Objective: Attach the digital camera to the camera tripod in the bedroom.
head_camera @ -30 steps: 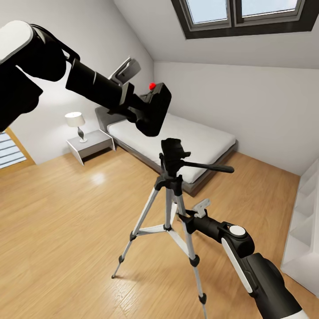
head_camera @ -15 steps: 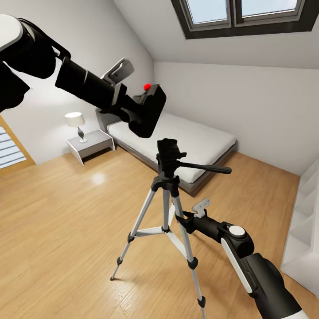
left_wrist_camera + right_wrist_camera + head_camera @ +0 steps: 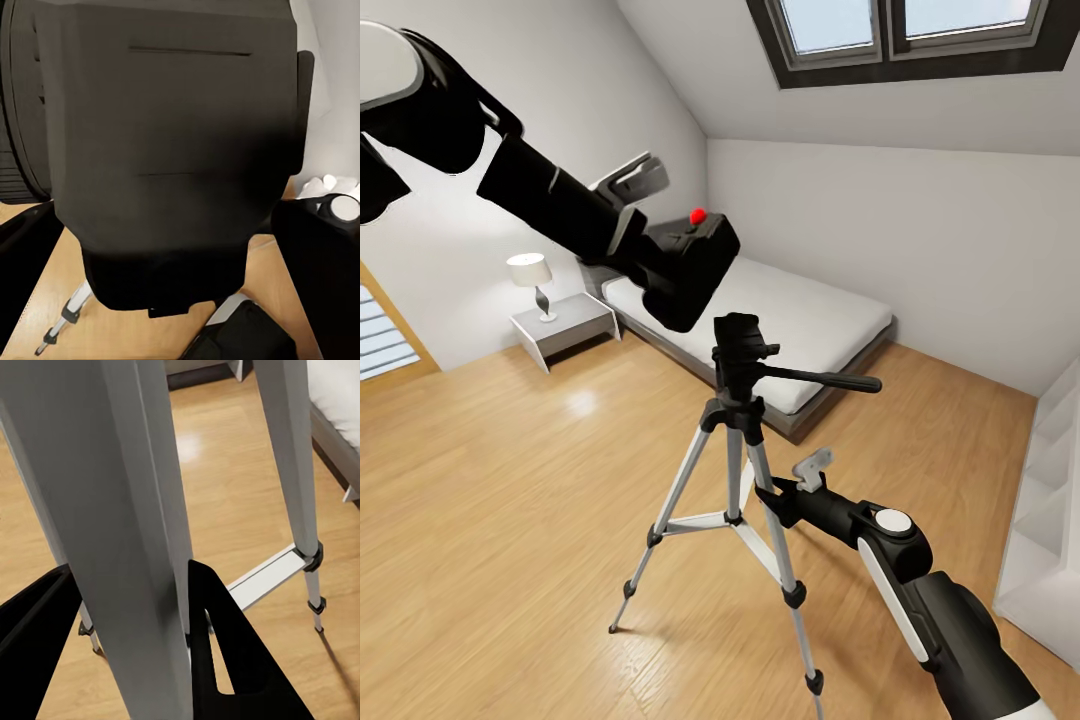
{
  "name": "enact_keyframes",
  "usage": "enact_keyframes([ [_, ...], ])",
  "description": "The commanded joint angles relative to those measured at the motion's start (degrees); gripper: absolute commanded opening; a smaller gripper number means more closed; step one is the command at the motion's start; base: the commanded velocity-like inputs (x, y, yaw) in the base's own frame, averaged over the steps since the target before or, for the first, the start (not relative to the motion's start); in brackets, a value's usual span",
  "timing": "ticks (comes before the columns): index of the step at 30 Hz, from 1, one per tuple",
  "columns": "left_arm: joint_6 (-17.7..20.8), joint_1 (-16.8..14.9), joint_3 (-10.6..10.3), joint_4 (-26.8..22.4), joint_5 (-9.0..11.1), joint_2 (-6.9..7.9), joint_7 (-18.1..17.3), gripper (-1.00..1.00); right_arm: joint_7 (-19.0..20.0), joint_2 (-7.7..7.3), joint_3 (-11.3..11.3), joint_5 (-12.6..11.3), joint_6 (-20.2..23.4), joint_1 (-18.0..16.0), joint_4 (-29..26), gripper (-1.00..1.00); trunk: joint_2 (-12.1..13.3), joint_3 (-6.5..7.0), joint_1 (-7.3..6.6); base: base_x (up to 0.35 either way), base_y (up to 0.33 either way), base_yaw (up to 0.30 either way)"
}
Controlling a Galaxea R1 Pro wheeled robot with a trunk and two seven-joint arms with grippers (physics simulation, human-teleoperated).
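Lowered since a second ago, the camera (image 3: 685,262), gripped in the left claw (image 3: 650,255), now hangs just above the tripod (image 3: 742,420) head; right claw (image 3: 775,495) clamps a tripod leg, steadying it for mounting.

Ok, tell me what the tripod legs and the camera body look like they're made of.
The camera tripod legs look like brushed silver metal, pale with a soft sheen, and have black, probably plastic, joints. The digital camera body looks like matte black plastic, showing almost no reflections.
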Motion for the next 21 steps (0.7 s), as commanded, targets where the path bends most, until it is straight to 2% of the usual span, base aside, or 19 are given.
enact_keyframes([
  [1, 0.0, -0.6, -0.4, 0.0, 0.5, 0.05, 0.2, -1.0, 0.0, -0.04, 0.1, -0.4, 0.5, -0.1, -0.1, -1.0, -0.1, -0.12, 0.04, 0.0, 0.0, 0.0],
  [3, 0.0, -1.7, -1.0, 0.0, 0.1, 0.05, -0.4, -1.0, -0.2, -0.06, 0.1, -0.4, 0.5, -0.1, -0.2, -1.0, -0.1, -0.12, 0.04, 0.0, 0.0, 0.0],
  [5, 0.0, -2.7, -1.6, 0.1, -1.3, 0.01, -1.6, -1.0, -0.4, -0.06, 0.2, -0.4, 0.5, -0.1, -0.2, -1.0, -0.1, -0.12, 0.04, 0.0, 0.0, 0.0],
  [7, 0.0, -3.4, -2.6, 0.4, -3.6, -0.06, -3.5, -1.0, -0.4, -0.07, 0.2, -0.4, 0.5, -0.1, -0.2, -1.0, -0.1, -0.12, 0.04, 0.0, 0.0, 0.0],
  [8, 0.0, -3.4, -2.6, 0.4, -3.6, -0.06, -3.5, -1.0, -0.4, -0.07, 0.2, -0.4, 0.5, -0.1, -0.2, -1.0, -0.1, -0.12, 0.04, 0.0, 0.0, 0.0],
  [12, 0.0, -4.1, -4.3, 3.1, -10.8, -0.02, -9.7, -1.0, -0.5, -0.09, 0.2, -0.4, 0.6, -0.1, -0.2, -1.0, -0.1, -0.12, 0.04, 0.0, 0.0, 0.0],
  [13, 0.0, -4.1, -4.3, 3.1, -10.8, -0.02, -9.7, -1.0, -0.5, -0.09, 0.2, -0.4, 0.6, -0.1, -0.2, -1.0, -0.1, -0.12, 0.04, 0.0, 0.0, 0.0],
  [18, 0.0, -4.5, -5.2, 10.0, -19.3, -0.07, -21.8, -1.0, -0.5, -0.06, 0.2, -0.4, 0.6, -0.1, -0.2, -1.0, -0.1, -0.12, 0.04, 0.0, 0.0, 0.0],
  [21, 0.0, -4.5, -5.4, 13.4, -23.5, -0.15, -27.0, -1.0, -0.5, -0.06, 0.2, -0.4, 0.6, -0.1, -0.2, -1.0, -0.1, -0.12, 0.04, 0.0, 0.0, 0.0],
])
